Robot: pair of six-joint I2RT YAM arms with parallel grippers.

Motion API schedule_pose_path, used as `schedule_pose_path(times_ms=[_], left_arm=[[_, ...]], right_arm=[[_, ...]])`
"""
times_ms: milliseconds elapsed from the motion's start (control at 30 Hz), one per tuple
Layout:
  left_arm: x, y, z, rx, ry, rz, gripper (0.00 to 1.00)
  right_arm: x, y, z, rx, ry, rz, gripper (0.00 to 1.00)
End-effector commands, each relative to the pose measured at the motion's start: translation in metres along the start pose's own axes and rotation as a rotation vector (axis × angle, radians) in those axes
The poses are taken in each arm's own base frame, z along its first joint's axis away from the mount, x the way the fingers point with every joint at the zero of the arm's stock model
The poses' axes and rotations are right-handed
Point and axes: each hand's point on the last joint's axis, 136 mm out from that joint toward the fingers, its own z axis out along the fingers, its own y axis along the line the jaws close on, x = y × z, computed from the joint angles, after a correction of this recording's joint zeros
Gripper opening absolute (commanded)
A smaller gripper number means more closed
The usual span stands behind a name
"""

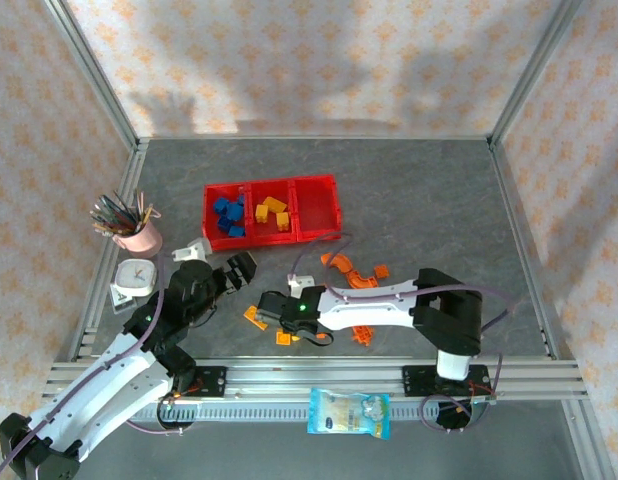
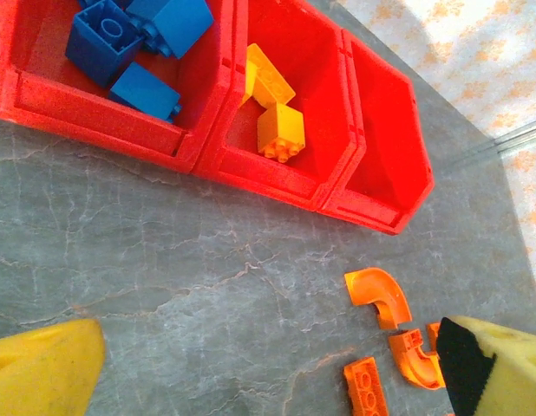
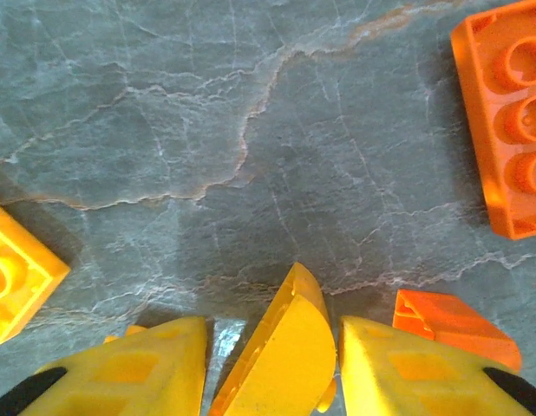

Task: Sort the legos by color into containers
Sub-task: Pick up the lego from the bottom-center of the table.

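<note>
Nearside of the red tray (image 1: 324, 210), three bins counted, the left gripper (image 2: 268, 355) is held spread wide, apparently parked clear. Nearer still, the right gripper (image 3: 272, 334) is set close around one yellow piece (image 3: 285, 364); a firm pinch cannot be told. Blue legos (image 2: 112, 43) are binned left and three yellow legos (image 2: 277, 130) middle, so the bare right bin is judged reserved for the orange legos (image 2: 381, 295) beside the tray.

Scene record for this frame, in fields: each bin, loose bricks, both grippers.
left bin: blue bricks
middle bin: yellow bricks
right bin: empty
table: loose orange pieces, two curved
left gripper: open, above the table near the bins
right gripper: low, fingers either side of a yellow piece; grip unclear
</note>
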Motion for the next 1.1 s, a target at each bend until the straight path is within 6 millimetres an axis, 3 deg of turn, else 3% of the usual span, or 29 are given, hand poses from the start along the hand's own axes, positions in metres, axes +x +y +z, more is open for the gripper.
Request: schedule_pose_path(times_ms=[0,433,700,867,1067], left_arm=[[-0.002,0.005,-0.004,-0.028,-0.013,0.015,0.99],[-0.003,0.007,-0.004,-0.036,-0.019,0.014,0.99],[-0.005,0.006,-0.003,-0.037,-0.023,0.010,0.99],[-0.012,0.001,-0.004,-0.033,-0.046,0.003,0.99],[-0.033,-0.011,-0.005,-0.037,-0.109,0.012,0.99]], right_arm=[[-0.003,-0.003,0.000,0.045,-0.014,-0.011,0.43],[-0.011,-0.002,0.008,0.038,-0.022,-0.016,0.29],[-0.030,0.000,-0.004,0.024,-0.068,-0.016,0.21],[-0.060,-0.002,-0.023,0.003,-0.137,-0.016,0.19],[-0.125,0.000,-0.044,-0.024,-0.266,-0.038,0.19]])
